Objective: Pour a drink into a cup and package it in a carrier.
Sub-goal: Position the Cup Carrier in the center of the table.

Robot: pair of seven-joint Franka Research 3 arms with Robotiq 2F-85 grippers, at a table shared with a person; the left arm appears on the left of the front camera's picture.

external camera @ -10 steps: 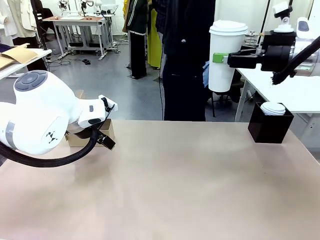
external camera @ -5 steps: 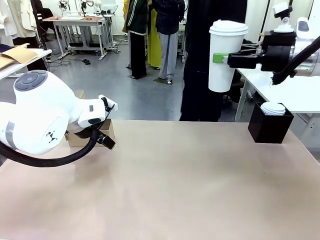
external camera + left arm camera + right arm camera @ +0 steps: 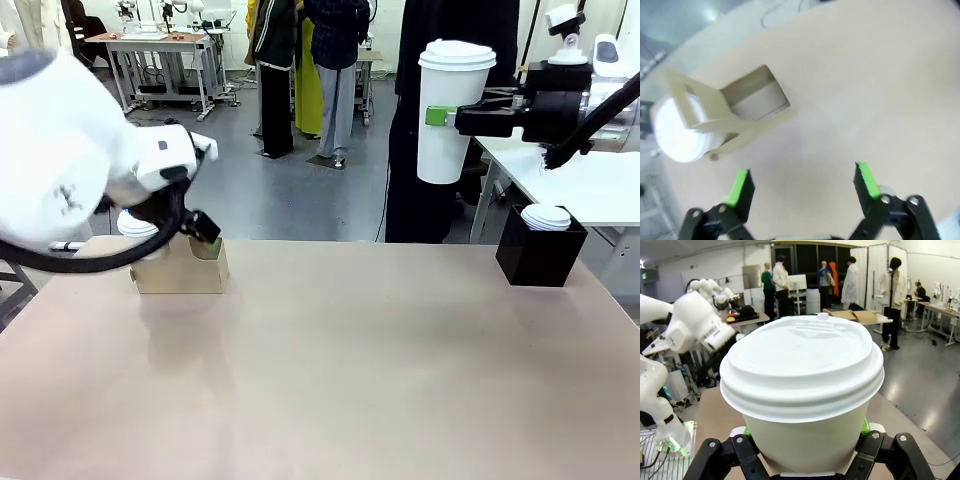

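Note:
My right gripper (image 3: 440, 116) is shut on the tall white cup (image 3: 455, 115), which has a white lid, and holds it upright high above the table's far right. In the right wrist view the cup (image 3: 805, 390) stands between the green pads (image 3: 863, 427). The brown cardboard carrier (image 3: 180, 270) sits at the table's far left with a shorter lidded white cup (image 3: 137, 225) in one hole. My left gripper (image 3: 202, 243) hovers just over the carrier, open and holding nothing. From the left wrist the carrier (image 3: 747, 107), its lidded cup (image 3: 677, 130) and my open left gripper (image 3: 802, 180) show. The drink is out of view.
A black open-topped box (image 3: 540, 255) holding white lids stands at the table's far right. Beyond it is a white side table (image 3: 600, 185). A person in dark clothes (image 3: 440, 40) stands past the far edge, with others farther back.
My left arm has risen almost straight up, uncovering the carrier and its lidded cup. The dark-clothed person has walked right behind the held cup. The right arm has not moved.

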